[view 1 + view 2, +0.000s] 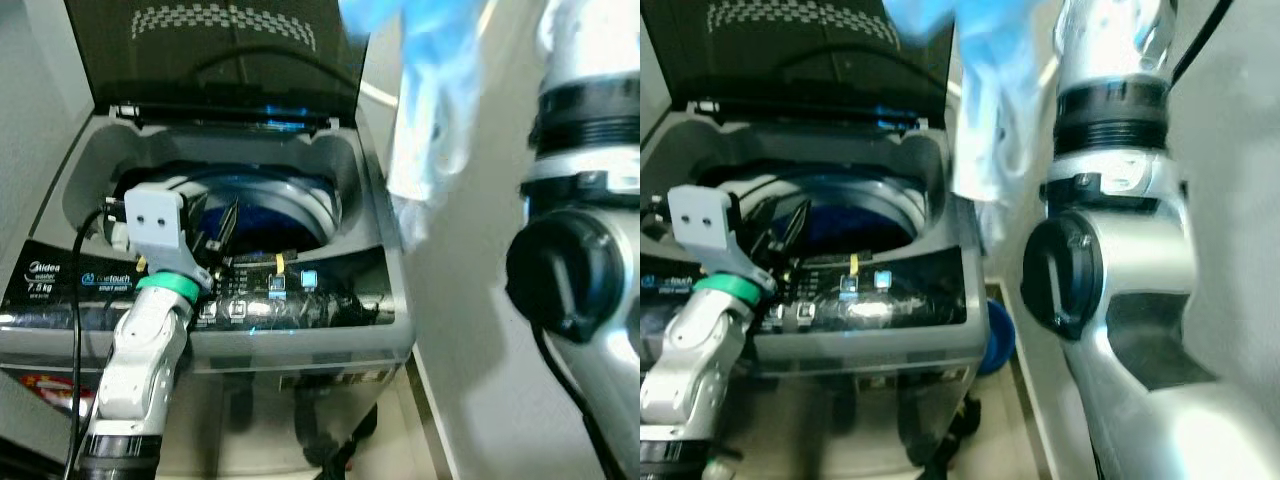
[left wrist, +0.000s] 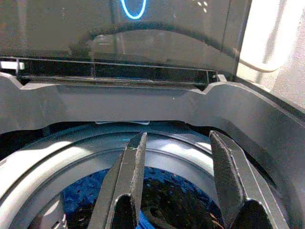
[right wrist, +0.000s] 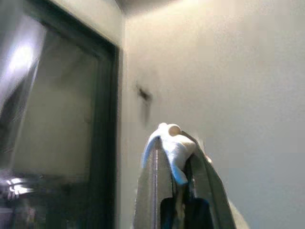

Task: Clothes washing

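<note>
Loading is underway: right gripper [image 3: 177, 164] is clamped on a light-blue garment [image 1: 430, 110] held high, not yet in the washing machine drum [image 1: 265, 205] just beyond the left gripper's [image 1: 222, 232] parted fingers.

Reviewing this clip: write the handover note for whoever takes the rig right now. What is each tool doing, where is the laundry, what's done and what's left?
Left tool: open, holding nothing, poised over the front rim of the washing machine, whose lid stands up.
Right tool: raised high, shut on a pale blue garment that hangs blurred beside the machine's right side, not yet over the opening.
Drum: dark and blue laundry already lies inside.
Done: lid open, some clothes loaded.
Left: bring the garment over the drum, release it, close the lid, start the cycle on the front panel.
</note>
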You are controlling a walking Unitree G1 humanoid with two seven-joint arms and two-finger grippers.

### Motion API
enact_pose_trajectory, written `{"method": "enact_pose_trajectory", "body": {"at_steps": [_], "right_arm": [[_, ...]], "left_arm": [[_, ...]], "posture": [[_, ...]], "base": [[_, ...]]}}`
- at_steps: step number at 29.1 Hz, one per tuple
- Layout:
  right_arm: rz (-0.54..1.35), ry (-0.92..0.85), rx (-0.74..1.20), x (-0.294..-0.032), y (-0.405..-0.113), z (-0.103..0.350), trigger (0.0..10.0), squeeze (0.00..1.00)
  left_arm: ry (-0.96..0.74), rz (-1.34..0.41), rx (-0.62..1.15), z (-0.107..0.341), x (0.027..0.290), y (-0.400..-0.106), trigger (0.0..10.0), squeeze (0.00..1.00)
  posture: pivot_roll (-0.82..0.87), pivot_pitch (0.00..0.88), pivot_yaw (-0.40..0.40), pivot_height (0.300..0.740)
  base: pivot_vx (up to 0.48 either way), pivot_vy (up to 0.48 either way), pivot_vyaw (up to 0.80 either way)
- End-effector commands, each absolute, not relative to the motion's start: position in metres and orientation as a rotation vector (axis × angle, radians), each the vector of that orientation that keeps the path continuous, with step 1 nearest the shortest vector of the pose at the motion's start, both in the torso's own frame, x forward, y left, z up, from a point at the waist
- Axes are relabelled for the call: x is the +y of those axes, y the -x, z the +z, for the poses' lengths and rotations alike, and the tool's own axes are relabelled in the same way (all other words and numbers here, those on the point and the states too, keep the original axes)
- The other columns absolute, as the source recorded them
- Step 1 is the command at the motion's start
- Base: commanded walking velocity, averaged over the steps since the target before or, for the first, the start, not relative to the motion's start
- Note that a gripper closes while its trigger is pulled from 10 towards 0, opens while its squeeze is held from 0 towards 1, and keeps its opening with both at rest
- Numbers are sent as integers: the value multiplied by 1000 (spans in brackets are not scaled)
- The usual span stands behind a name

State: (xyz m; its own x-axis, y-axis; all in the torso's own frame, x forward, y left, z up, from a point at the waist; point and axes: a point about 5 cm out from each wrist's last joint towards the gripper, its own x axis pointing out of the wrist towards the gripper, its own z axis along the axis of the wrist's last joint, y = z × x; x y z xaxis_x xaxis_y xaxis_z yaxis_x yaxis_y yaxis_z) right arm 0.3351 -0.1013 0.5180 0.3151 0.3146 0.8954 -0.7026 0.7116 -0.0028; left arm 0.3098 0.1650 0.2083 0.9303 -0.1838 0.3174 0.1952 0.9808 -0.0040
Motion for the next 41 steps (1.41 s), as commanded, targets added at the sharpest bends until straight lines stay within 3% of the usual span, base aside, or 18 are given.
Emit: {"method": "enact_pose_trajectory", "body": {"at_steps": [1, 4, 6, 7, 9, 21, 26, 27, 29, 31, 32, 33, 34, 35, 36, 37, 40, 41], "right_arm": [[706, -347, -872, -83, -360, 481, 10000, 0], [758, -237, -557, -49, -390, 389, 10000, 0], [758, -237, -557, -49, -390, 389, 10000, 0], [812, -165, -416, -32, -394, 345, 10000, 0], [856, -84, -315, -20, -393, 316, 10000, 0], [849, 63, -209, -8, -398, 295, 10000, 0], [792, 123, -286, 5, -396, 349, 10000, 0], [835, -146, -482, 6, -380, 419, 10000, 0], [921, -480, -708, -1, -349, 495, 10000, 0], [921, -480, -708, -1, -349, 495, 10000, 0], [931, -791, -892, -40, -325, 553, 10000, 0], [909, -988, -999, -76, -311, 581, 10000, 0], [909, -988, -999, -76, -311, 581, 10000, 0], [889, -1098, -1061, -100, -303, 595, 10000, 0], [863, -1112, -1074, -111, -303, 597, 10000, 0], [815, -991, -979, -98, -321, 577, 10000, 0], [789, -905, -908, -88, -333, 561, 10000, 0], [755, -754, -814, -73, -348, 538, 10000, 0]], "left_arm": [[28, -193, -280, 200, 164, -309, 10000, 0], [22, -191, -279, 199, 164, -308, 10000, 0], [22, -191, -279, 199, 164, -308, 10000, 0], [18, -196, -281, 199, 163, -309, 10000, 0], [13, -203, -283, 200, 162, -309, 10000, 0], [16, -199, -284, 199, 161, -308, 10000, 0], [24, -177, -281, 198, 164, -306, 10000, 0], [21, -176, -282, 198, 164, -306, 10000, 0], [18, -176, -283, 198, 163, -305, 10000, 0], [18, -176, -283, 198, 163, -305, 10000, 0], [19, -160, -290, 199, 164, -304, 10000, 0], [21, -138, -292, 198, 167, -301, 10000, 0], [21, -138, -292, 198, 167, -301, 10000, 0], [24, -121, -293, 197, 170, -300, 10000, 0], [26, -110, -292, 196, 171, -299, 10000, 0], [28, -110, -291, 195, 170, -299, 10000, 0], [28, -112, -290, 194, 170, -299, 10000, 0], [28, -119, -290, 194, 168, -300, 10000, 0]], "posture": [[63, 22, -44, 740], [69, 23, -45, 740], [69, 23, -45, 740], [68, 23, -43, 740], [68, 23, -43, 740], [77, 23, -61, 740], [76, 25, -69, 740], [88, 29, -90, 740], [88, 29, -90, 740], [88, 29, -90, 740], [113, 32, -127, 740], [114, 30, -140, 740], [114, 30, -140, 740], [104, 24, -145, 740], [104, 24, -145, 740], [104, 24, -145, 740], [104, 24, -145, 740], [95, 16, -136, 740]], "base": [[0, 0, 0], [0, 0, 0], [0, 0, 0], [0, 0, 0], [0, 0, 0], [0, 0, 0], [0, 0, 0], [0, 0, 0], [0, 0, 0], [0, 0, 0], [0, 0, 0], [0, 0, 0], [0, 0, 0], [0, 0, 0], [0, 0, 0], [0, 0, 0], [0, 0, 0], [0, 0, 0]]}}
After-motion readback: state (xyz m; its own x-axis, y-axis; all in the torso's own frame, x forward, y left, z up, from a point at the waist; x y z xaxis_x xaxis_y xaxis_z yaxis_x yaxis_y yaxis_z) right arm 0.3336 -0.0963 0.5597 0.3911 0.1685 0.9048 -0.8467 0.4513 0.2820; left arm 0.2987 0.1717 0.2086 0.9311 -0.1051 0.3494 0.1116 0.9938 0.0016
